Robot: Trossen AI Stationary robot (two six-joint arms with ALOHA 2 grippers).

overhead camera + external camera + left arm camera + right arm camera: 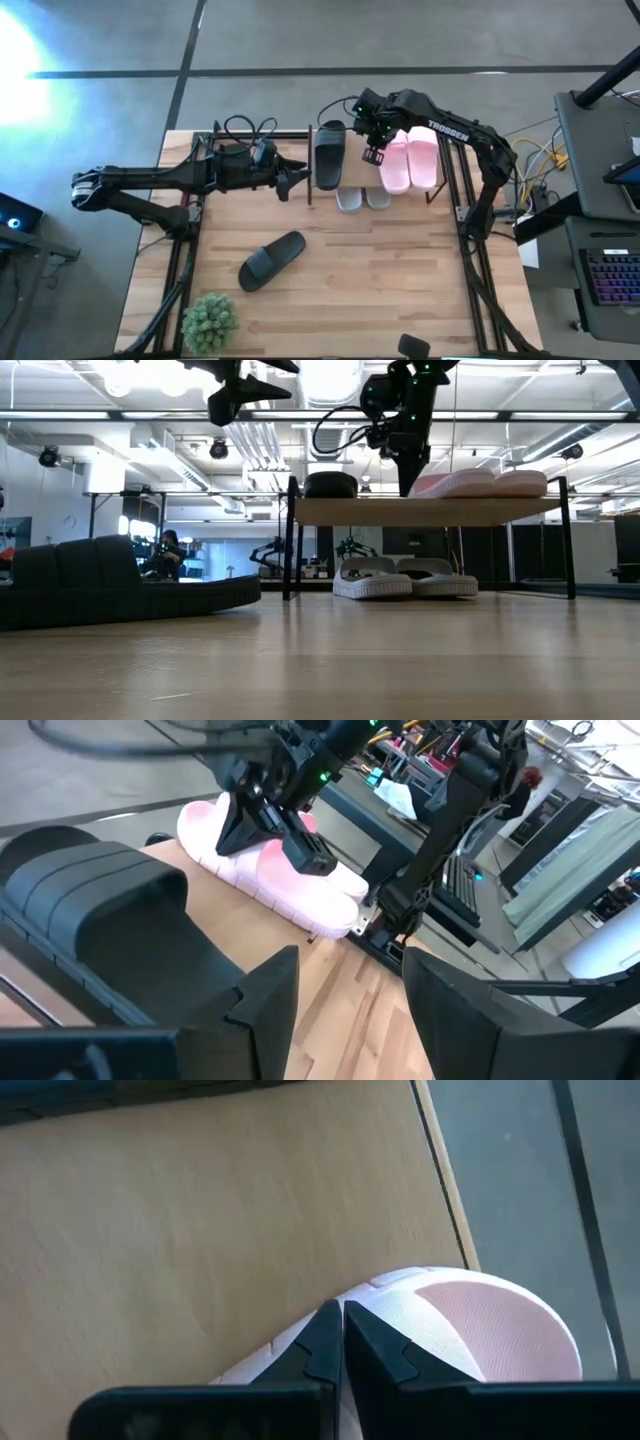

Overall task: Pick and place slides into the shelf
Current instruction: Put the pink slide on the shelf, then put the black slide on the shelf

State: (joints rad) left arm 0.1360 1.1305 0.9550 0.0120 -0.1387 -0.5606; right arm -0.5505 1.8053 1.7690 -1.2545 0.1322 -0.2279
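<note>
The shelf (362, 178) stands at the table's far middle. On its plank top lie one black slide (330, 152) and the pink pair (412, 165). The light grey pair (405, 577) sits on the lower tier, with toes sticking out toward the near side. The second black slide (272, 260) lies flat on the table, left of centre. My right gripper (375, 153) is shut, pointing down at the shelf top beside the left pink slide (480, 1320). My left gripper (293, 180) hovers open and empty just left of the shelf. My right gripper comes from above with shut fingers. Their tips (330, 1330) stand at the left pink slide's outer side edge (390, 1285), which faces the black slide. Whether they touch that edge or the plank, I cannot tell. The slide lies flat on the shelf top.
A small potted plant (210, 322) stands at the near left corner, and a dark object (412, 345) sits at the near edge. Cables (240, 128) lie on the floor beyond the table's right side. Black frame rails run along both table sides. A desk with a keyboard (610, 275) is beyond the right edge.
</note>
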